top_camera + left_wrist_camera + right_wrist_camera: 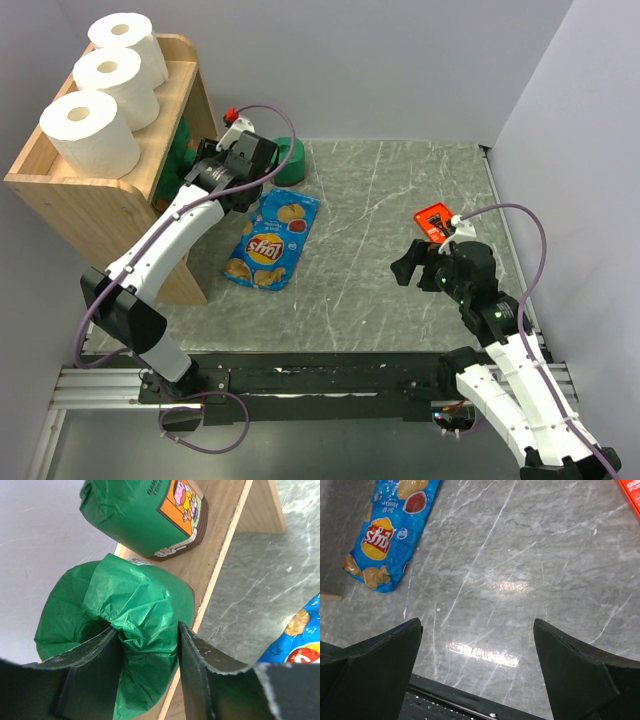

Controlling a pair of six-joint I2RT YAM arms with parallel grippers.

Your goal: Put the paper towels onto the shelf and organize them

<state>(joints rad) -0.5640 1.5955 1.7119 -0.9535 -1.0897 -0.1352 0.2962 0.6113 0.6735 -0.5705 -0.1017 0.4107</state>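
Three white paper towels [92,130] stand in a row on the raised top of the wooden shelf [100,215]. My left gripper [147,640] reaches into a lower tier and is half open around the rim of a dark green paper towel roll [125,610], one finger inside its hollow centre. A second green roll [140,515] with an orange label lies on the same board just beyond. A third green roll [292,160] stands on the table behind the left wrist [240,150]. My right gripper [412,265] hangs open over the table at the right, holding nothing.
A blue chip bag [272,240] lies on the table right of the shelf, below the left arm. A small flat red-orange object [436,220] sits near the right wrist. Grey walls enclose the table at the back and on the right.
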